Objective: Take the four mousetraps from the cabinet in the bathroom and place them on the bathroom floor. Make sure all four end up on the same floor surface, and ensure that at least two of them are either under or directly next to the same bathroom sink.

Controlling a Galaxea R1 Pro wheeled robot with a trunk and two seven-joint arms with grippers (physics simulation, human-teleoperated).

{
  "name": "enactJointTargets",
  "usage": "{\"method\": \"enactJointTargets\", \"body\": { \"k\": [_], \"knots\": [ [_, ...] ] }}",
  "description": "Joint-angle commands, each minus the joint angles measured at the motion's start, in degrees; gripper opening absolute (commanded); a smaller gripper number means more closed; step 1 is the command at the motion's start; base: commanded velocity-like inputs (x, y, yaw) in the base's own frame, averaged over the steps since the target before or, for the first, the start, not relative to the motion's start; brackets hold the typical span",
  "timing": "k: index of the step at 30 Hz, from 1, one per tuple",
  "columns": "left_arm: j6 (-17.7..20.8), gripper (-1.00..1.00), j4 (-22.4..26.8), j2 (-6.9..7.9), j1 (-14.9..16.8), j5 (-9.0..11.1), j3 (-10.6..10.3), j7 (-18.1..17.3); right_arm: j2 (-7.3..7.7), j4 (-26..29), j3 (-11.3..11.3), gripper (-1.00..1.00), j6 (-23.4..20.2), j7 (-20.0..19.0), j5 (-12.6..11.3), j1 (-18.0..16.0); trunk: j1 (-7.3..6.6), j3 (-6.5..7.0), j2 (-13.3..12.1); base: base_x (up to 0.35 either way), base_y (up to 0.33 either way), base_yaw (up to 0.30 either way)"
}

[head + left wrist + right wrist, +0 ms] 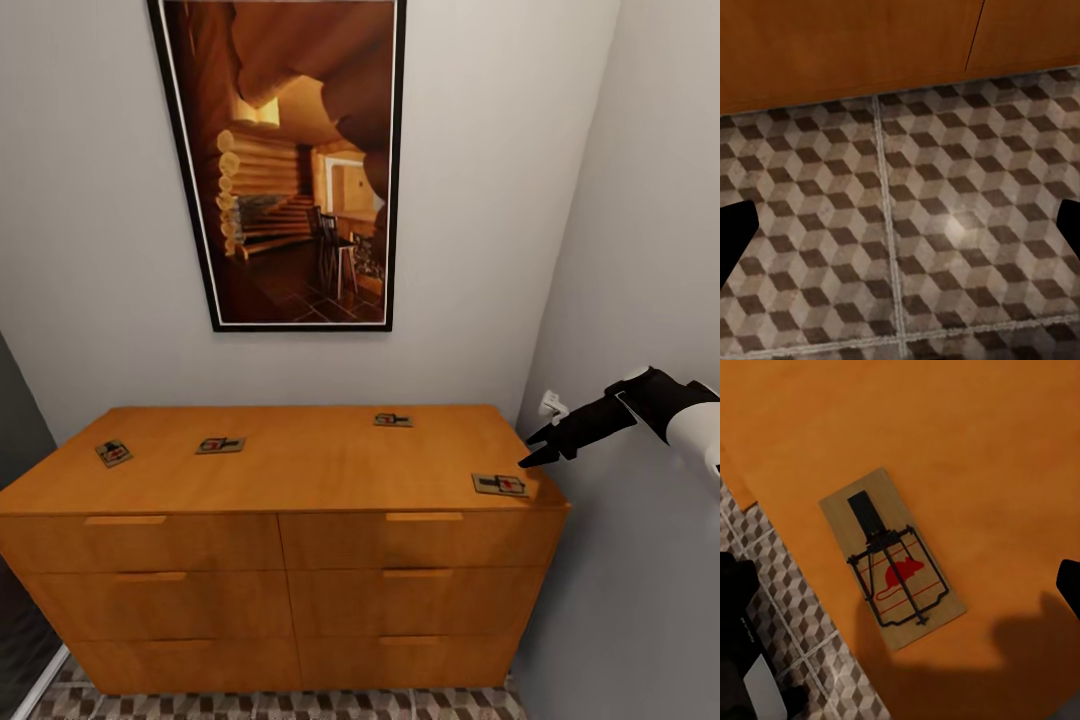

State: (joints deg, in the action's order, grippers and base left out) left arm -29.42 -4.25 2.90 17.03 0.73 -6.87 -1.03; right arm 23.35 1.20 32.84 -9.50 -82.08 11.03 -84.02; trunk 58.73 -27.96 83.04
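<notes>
In the head view, four mousetraps lie flat on top of the orange-brown cabinet [290, 470]: one far left [114, 452], one left of centre [221, 444], one at the back right [393, 419], one at the front right corner [501, 484]; the right gripper [540, 447] hovers just above that last trap, fingers spread, holding nothing. In the left wrist view, the patterned bathroom floor [945, 225] meets the cabinet's base; dark fingertips [733, 229] stand wide apart. In the right wrist view, the corner mousetrap [892, 559] lies between parted fingers.

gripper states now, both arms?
Left gripper: open, empty, over the bathroom floor.
Right gripper: open, empty, above the front-right mousetrap on the cabinet.
</notes>
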Motion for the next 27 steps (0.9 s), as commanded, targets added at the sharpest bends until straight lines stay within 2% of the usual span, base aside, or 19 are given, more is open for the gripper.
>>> {"method": "enactJointTargets", "body": {
  "k": [1, 19, 27],
  "knots": [
    [-0.37, 1.00, -0.23, 0.00, 0.11, 0.09, -0.25, -0.11, 0.03, 0.12, -0.50, 1.00, -0.60, -0.24, 0.57, -0.01, 0.00, -0.13, 0.04, 0.000, 0.000, 0.000],
    [-0.37, 1.00, -0.23, 0.00, 0.11, 0.07, -0.25, -0.11, 0.03, 0.12, -0.50, 1.00, -0.59, 0.15, 0.63, -0.03, 0.00, -1.29, 0.04, 0.000, 0.000, 0.000],
    [-0.37, 1.00, -0.23, 0.00, 0.11, 0.06, -0.24, -0.11, -0.08, 0.12, -0.47, 1.00, -0.60, 3.74, 0.59, -0.05, 0.00, -1.36, 0.04, 0.000, 0.000, 0.000]
  ]
}}
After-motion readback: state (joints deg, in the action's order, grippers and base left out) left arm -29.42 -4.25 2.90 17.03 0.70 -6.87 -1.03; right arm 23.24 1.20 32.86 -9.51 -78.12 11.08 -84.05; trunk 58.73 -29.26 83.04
